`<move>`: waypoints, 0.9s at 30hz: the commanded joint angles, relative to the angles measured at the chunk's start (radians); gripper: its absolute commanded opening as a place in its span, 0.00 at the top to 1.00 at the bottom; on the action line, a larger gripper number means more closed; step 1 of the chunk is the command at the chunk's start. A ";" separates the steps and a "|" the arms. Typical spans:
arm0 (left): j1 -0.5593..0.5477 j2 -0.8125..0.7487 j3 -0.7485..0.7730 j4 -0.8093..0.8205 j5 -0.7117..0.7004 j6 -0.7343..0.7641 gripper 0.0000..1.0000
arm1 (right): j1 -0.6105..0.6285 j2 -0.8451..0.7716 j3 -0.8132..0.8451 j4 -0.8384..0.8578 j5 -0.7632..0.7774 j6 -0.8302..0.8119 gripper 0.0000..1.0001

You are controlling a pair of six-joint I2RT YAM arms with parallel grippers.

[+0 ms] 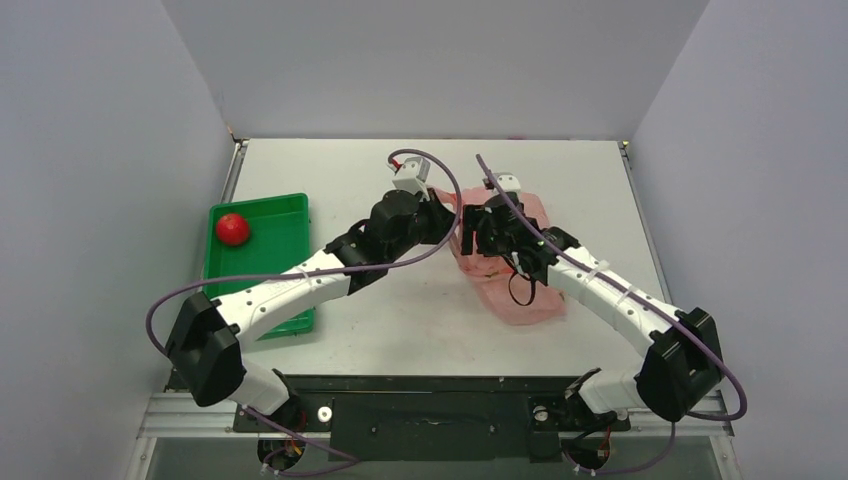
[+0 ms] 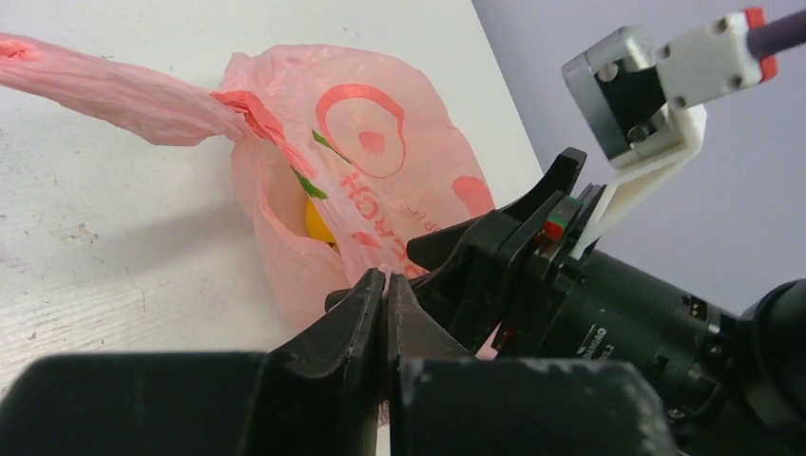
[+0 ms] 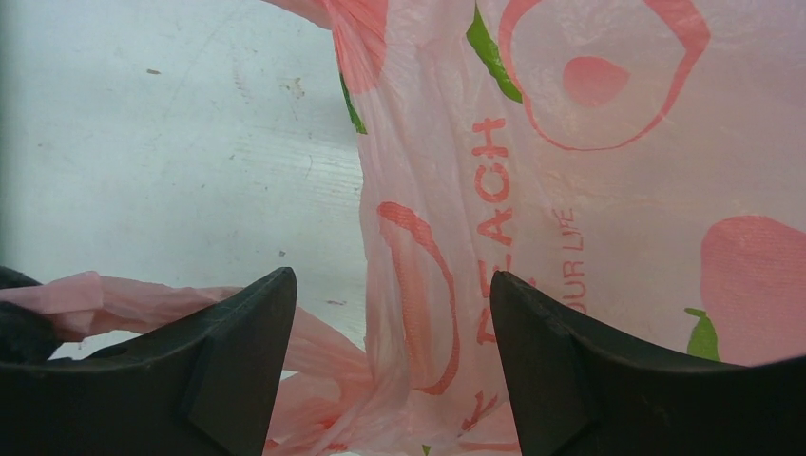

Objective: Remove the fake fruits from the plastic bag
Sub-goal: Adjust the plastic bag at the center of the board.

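The pink plastic bag [image 1: 520, 290] lies on the white table right of centre, its mouth toward the left. My left gripper [image 1: 447, 222] is shut on a thin edge of the bag [image 2: 380, 180] at the mouth. Through the opening a yellow fake fruit [image 2: 316, 222] shows inside. One loop handle [image 2: 114, 90] stretches off to the left. My right gripper [image 1: 478, 240] is open just above the bag [image 3: 589, 190], its fingers [image 3: 238, 351] standing either side of a fold of the bag's edge. The other fruits are hidden in the bag.
A green tray [image 1: 285, 215] stands at the left of the table with a red round fruit [image 1: 232, 228] in it. The left arm lies across the tray's near right corner. Grey walls close both sides and the back.
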 commanded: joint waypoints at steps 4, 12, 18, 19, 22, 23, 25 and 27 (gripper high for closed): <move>-0.005 -0.081 -0.026 0.012 -0.007 -0.017 1.00 | 0.067 0.021 -0.045 0.069 0.325 -0.064 0.34; -0.005 -0.126 -0.089 0.015 -0.003 -0.068 1.00 | 0.061 0.082 -0.017 0.120 0.427 -0.056 0.66; -0.002 -0.147 -0.100 -0.006 0.004 -0.073 1.00 | 0.036 0.082 -0.022 0.201 0.492 -0.040 1.00; -0.001 -0.149 -0.100 -0.006 0.008 -0.081 1.00 | 0.014 0.077 -0.014 0.207 0.496 -0.046 1.00; 0.014 -0.148 -0.099 0.010 0.033 -0.106 1.00 | -0.060 0.063 0.025 0.216 0.440 -0.066 1.00; 0.018 -0.147 -0.092 0.018 0.047 -0.120 1.00 | -0.107 0.060 0.054 0.215 0.390 -0.076 1.00; 0.032 -0.132 -0.075 0.027 0.073 -0.144 1.00 | -0.174 0.058 0.105 0.208 0.339 -0.088 1.00; 0.050 -0.107 -0.044 0.043 0.108 -0.169 1.00 | -0.227 0.065 0.168 0.190 0.295 -0.107 1.00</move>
